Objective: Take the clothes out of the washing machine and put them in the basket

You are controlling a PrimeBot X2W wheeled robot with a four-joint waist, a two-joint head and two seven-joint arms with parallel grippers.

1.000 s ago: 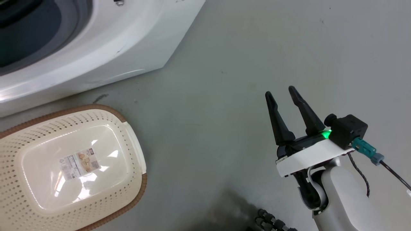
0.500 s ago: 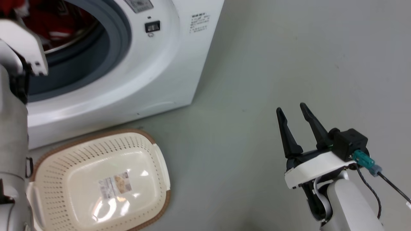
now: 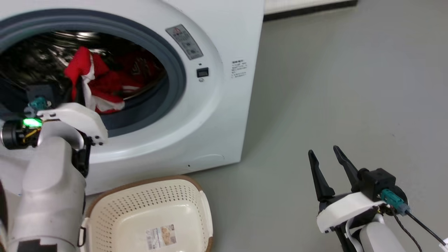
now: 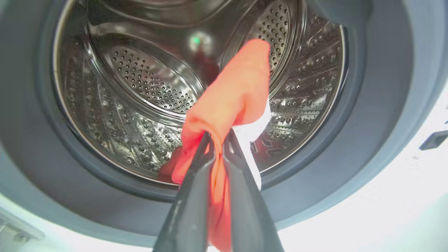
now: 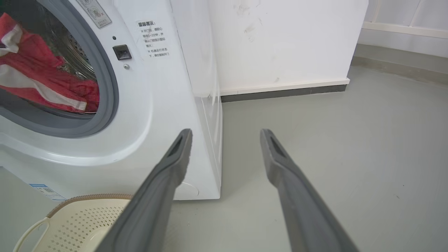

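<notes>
washing machine drum point(image 4: 147, 80): glossy perforated metal | clothes point(image 4: 234, 91): soft matt cloth (creased folds) | basket point(image 3: 147, 206): matt perforated plastic

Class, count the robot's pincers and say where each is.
2. The left pincer is at the mouth of the washing machine, shut on the clothes; the right pincer hangs open over the floor.

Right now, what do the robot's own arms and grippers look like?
The right gripper has two long, tapering dark fingers on a white plate, above a rounded pale forearm. A black camera block sits beside it, with a teal plug and a thin black cable. The left gripper looks alike; the left forearm is pale too, with a green light.
</notes>
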